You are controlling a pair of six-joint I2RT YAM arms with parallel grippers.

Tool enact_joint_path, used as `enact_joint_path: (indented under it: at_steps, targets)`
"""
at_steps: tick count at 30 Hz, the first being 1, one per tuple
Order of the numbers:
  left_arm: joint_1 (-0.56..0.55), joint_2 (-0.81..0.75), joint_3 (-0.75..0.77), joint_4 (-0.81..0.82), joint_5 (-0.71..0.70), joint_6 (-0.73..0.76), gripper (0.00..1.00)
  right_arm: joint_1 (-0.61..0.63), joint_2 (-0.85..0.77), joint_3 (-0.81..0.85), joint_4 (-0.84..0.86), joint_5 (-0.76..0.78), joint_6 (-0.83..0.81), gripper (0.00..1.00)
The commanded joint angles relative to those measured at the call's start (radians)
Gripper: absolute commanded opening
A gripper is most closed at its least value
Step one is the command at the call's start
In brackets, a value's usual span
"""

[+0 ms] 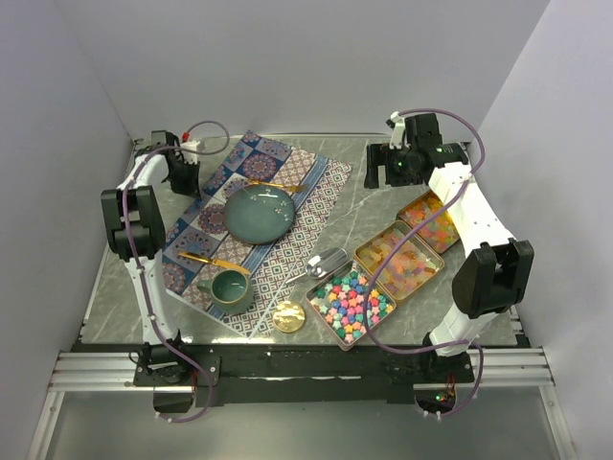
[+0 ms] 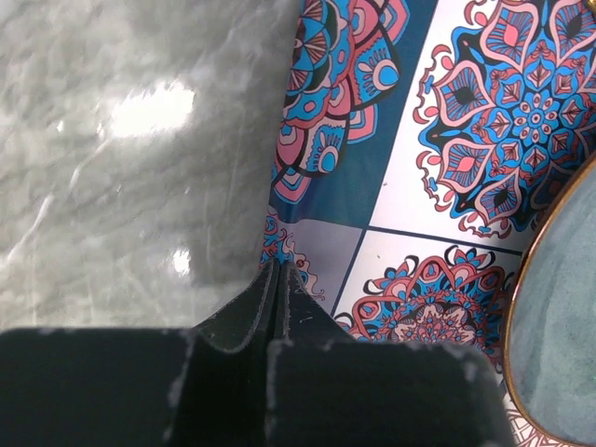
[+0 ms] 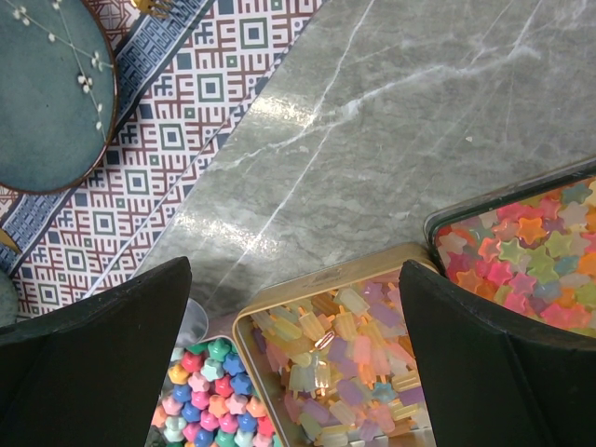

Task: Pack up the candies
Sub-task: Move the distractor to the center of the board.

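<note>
Left gripper (image 2: 279, 272): my jaws are pressed together with the edge of the patterned mat (image 2: 372, 186) between them.
Right gripper (image 3: 293, 279): my jaws are spread wide and empty, hanging above the grey table (image 3: 391, 112).
Candies (image 3: 209, 400): lying in three open tins (image 3: 279, 303) side by side under my right gripper.

Teal plate (image 1: 259, 213) and mug (image 1: 230, 287) on patterned mat (image 1: 287, 259)
</note>
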Motion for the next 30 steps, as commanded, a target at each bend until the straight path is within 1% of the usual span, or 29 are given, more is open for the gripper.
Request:
enact_joint_path:
  at_steps: [1,6,15,18,20,26,30]
  targets:
    - [0.082,-0.104,-0.103,-0.031,-0.064,0.001,0.01,-0.002,-0.041,0.005,0.021,-0.007,-0.015,1.00]
    - [0.167,-0.166,-0.157,-0.035,-0.075,0.014,0.01,-0.003,-0.039,0.008,0.018,-0.011,-0.015,1.00]
    - [0.248,-0.242,-0.237,-0.037,-0.096,0.048,0.01,0.004,-0.050,-0.007,0.019,-0.024,-0.013,1.00]
    - [0.279,-0.255,-0.243,-0.028,-0.116,0.076,0.01,0.004,-0.056,-0.015,0.018,-0.028,-0.013,1.00]
    - [0.291,-0.255,-0.238,-0.008,-0.156,0.090,0.01,0.004,-0.061,-0.020,0.019,-0.034,-0.015,1.00]
    - [0.345,-0.219,-0.136,-0.009,-0.196,0.108,0.01,0.007,-0.070,-0.029,0.016,-0.037,-0.015,1.00]
    - [0.368,-0.193,-0.081,-0.008,-0.233,0.139,0.01,0.007,-0.081,-0.044,0.028,0.013,-0.015,1.00]
